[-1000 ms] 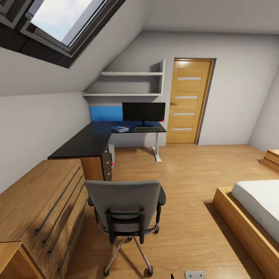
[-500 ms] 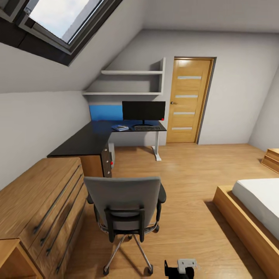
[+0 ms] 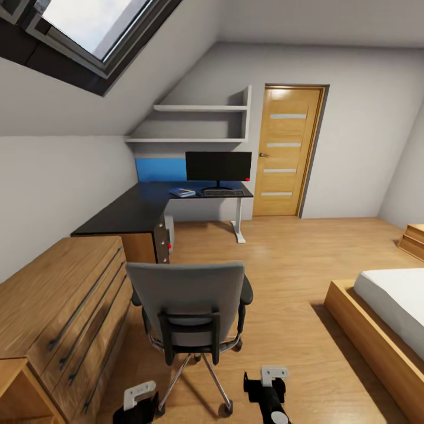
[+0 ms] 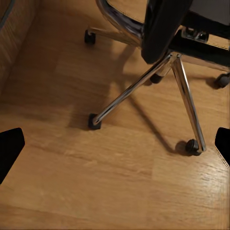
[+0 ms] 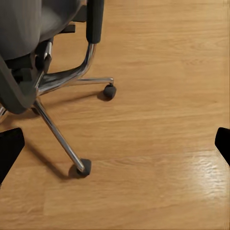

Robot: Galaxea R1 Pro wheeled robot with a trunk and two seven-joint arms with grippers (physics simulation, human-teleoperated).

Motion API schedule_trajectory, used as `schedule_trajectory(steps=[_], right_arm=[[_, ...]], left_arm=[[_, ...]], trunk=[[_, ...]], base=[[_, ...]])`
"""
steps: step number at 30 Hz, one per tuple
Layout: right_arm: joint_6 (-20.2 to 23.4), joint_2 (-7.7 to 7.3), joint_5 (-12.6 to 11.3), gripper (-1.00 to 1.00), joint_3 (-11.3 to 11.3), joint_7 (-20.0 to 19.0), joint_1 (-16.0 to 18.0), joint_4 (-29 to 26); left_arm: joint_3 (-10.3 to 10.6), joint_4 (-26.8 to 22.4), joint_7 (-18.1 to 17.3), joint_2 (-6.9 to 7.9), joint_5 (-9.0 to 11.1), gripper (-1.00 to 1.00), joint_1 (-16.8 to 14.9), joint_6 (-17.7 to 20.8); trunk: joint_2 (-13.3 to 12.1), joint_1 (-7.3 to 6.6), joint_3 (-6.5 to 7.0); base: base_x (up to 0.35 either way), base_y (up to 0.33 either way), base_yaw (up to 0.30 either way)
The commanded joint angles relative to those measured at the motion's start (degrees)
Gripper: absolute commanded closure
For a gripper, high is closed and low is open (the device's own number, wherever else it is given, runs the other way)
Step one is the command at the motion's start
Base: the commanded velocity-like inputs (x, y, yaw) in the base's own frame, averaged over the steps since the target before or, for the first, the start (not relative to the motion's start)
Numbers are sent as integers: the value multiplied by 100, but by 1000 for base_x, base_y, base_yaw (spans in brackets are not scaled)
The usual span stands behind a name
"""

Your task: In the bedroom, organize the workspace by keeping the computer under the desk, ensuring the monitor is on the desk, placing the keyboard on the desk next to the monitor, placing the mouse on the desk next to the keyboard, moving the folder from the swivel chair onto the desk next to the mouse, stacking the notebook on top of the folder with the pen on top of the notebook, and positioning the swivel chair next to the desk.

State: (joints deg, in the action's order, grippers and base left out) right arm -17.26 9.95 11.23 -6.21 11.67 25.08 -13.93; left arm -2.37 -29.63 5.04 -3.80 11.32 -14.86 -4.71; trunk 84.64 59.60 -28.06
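Observation:
The grey swivel chair point(image 3: 188, 300) stands in mid-floor with its back to me, apart from the black desk point(image 3: 132, 212); its seat is hidden. On the desk's far wing stand the monitor point(image 3: 218, 166) and in front of it the keyboard point(image 3: 224, 192). Left of the keyboard lies the blue folder point(image 3: 182, 192), with something small on top that I cannot make out. The light grey computer point(image 3: 169, 227) sits under the desk. My left gripper point(image 3: 141, 403) and right gripper point(image 3: 266, 390) hang low behind the chair, both open and empty, over its chrome base point(image 4: 143, 81) point(image 5: 62, 81).
A light wooden drawer chest point(image 3: 65, 306) lines the left wall beside the chair. A bed point(image 3: 383, 318) on a wooden frame fills the right side. Bare wooden floor point(image 3: 282, 265) runs between them to the closed door point(image 3: 287, 150).
Both grippers have come up into the bottom of the head view, the right first, then the left. The camera has shifted slightly; the chair and desk items have not moved.

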Motion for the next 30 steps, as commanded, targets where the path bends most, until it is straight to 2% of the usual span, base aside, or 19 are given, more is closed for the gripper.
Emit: schedule_trajectory(steps=[1,6,14,30], right_arm=[[-4,5,58,-100,-47,13,50,2],[30,5,54,-100,-44,18,254,-4],[38,5,47,-100,-39,13,473,-32],[-170,5,43,-100,-32,-65,592,31]], left_arm=[[-9,2,0,-4,41,-100,-71,57],[-9,1,-2,-8,44,-100,-363,276],[-9,-10,-21,-34,44,-100,-733,369],[-10,-34,-59,-18,27,-100,-843,211]], trunk=[[45,22,-25],[245,132,-115],[566,308,-258],[1208,659,-546]], base=[[0,0,0],[0,0,0],[0,0,0],[0,0,0]])
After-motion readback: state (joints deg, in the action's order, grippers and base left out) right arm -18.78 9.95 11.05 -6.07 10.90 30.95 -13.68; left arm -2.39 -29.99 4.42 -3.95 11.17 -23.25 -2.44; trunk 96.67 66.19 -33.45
